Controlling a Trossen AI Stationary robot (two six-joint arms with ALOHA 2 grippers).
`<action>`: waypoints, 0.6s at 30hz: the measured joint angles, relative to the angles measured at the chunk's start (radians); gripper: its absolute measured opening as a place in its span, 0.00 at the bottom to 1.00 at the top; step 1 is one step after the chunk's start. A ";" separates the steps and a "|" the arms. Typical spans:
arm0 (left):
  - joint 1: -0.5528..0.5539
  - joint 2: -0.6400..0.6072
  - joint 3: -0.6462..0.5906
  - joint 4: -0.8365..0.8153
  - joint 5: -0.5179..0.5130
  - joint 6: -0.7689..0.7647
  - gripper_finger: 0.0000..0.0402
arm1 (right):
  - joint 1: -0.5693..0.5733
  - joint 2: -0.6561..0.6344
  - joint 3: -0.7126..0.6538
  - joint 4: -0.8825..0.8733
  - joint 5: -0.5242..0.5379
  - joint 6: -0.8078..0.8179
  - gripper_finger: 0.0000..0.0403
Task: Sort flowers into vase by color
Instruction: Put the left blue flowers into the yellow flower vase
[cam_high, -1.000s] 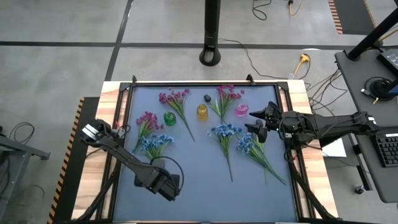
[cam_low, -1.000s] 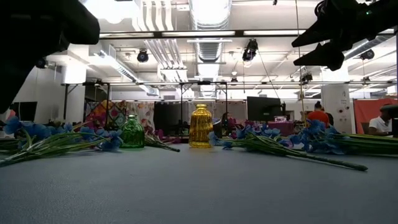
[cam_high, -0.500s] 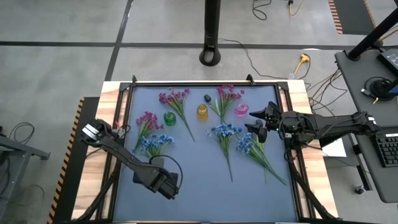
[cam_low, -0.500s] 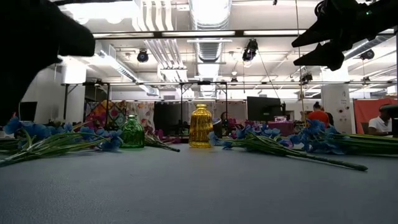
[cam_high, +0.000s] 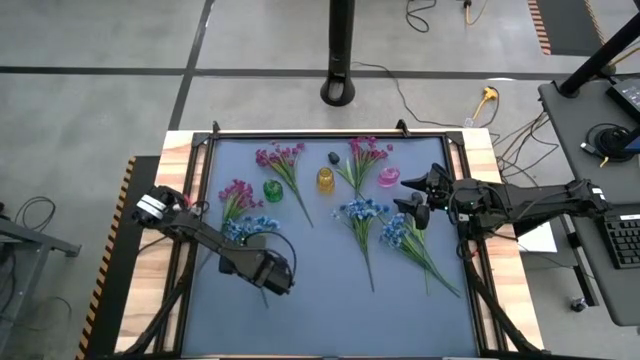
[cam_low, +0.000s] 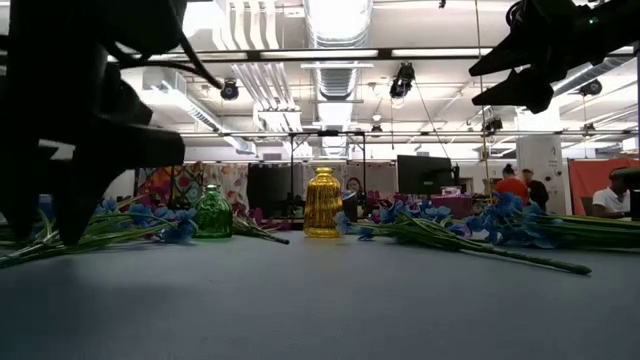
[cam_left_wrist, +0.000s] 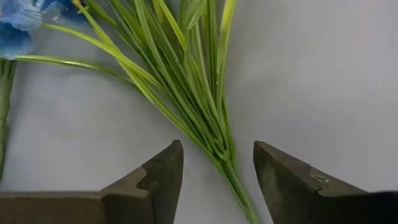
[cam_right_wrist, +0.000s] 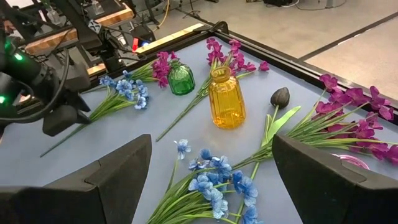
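From above, my left gripper (cam_high: 268, 272) sits at the stem end of the blue sprig (cam_high: 250, 231), which runs toward eleven o'clock; my right gripper (cam_high: 418, 195) waits wide, farther off. At my left wrist, the stem (cam_left_wrist: 217, 146) lies between my parted fingers (cam_left_wrist: 163, 174), not yet gripped, its leaves fanning toward eleven o'clock.

We find the blue sprig (cam_left_wrist: 186, 93) cut off in the left wrist view: its blooms run past the picture's edge, and its stem leaves the frame between the left gripper (cam_left_wrist: 217, 171)'s fingers. In the low view that gripper is a dark mass (cam_low: 80, 120) screening the flowers behind it. The right gripper (cam_low: 520, 70) is cropped there by the picture's edge. In the right wrist view the pink vase (cam_right_wrist: 351, 160) shows only as a rim beside a finger.
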 joint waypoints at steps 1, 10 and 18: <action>0.000 0.000 -0.009 0.007 0.000 -0.001 0.42 | 0.000 0.000 0.000 0.000 0.000 0.000 0.81; 0.000 -0.001 -0.043 0.064 -0.008 -0.012 0.29 | 0.000 0.000 0.000 0.000 0.000 0.001 0.81; 0.000 0.000 -0.044 0.078 -0.021 -0.034 0.15 | 0.000 0.000 0.000 0.000 0.000 0.002 0.81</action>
